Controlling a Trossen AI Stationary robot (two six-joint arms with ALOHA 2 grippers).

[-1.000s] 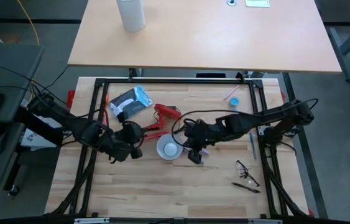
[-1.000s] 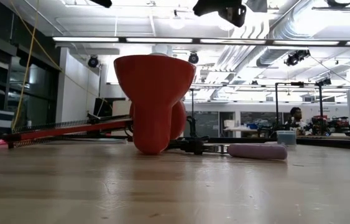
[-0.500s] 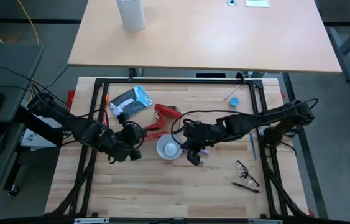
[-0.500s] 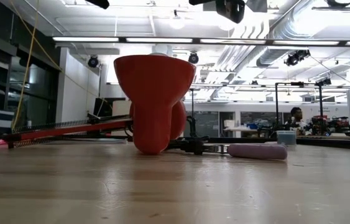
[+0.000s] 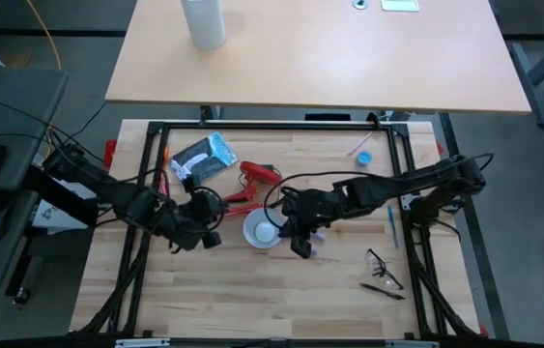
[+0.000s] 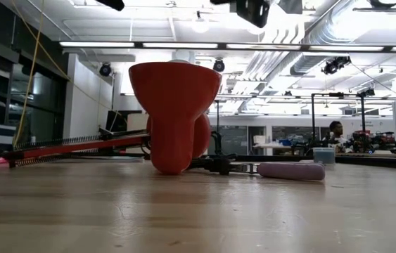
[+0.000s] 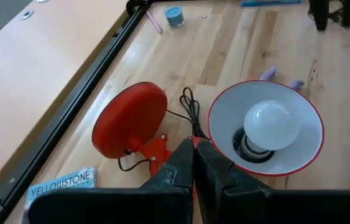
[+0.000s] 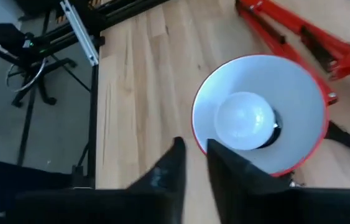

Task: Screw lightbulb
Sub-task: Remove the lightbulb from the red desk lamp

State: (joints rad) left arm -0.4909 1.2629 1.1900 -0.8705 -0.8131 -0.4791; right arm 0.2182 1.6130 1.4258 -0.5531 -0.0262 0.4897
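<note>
The white lightbulb [image 7: 271, 124] sits base-down in the socket of the red lamp's shade [image 7: 305, 146], whose white inside faces up. It also shows in the right wrist view [image 8: 244, 119]. The shade [image 6: 173, 112] stands on the table on its narrow end. The lamp's round red base [image 7: 131, 118] lies beside it. My left gripper [image 7: 193, 144] is shut high above the table, left of the shade [image 5: 264, 232]. My right gripper [image 8: 193, 149] hovers just right of the shade, narrowly open and empty. My left gripper is shut in the air, clear of the lamp. The fingers slant down from the table's left. The fingers touch nothing. The lamp rests on the table.
A printed packet [image 5: 204, 157] lies at the far left. A small blue round object [image 5: 364, 157] and a blue pen [image 5: 390, 220] lie to the right. Glasses [image 5: 383, 263] lie near the right front. A purple-handled tool [image 6: 290, 170] lies by the lamp. Black frame rails [image 5: 156, 174] border the table.
My right gripper has shifted a little toward the table's front. The lamp and the bulb have stayed where they were.
</note>
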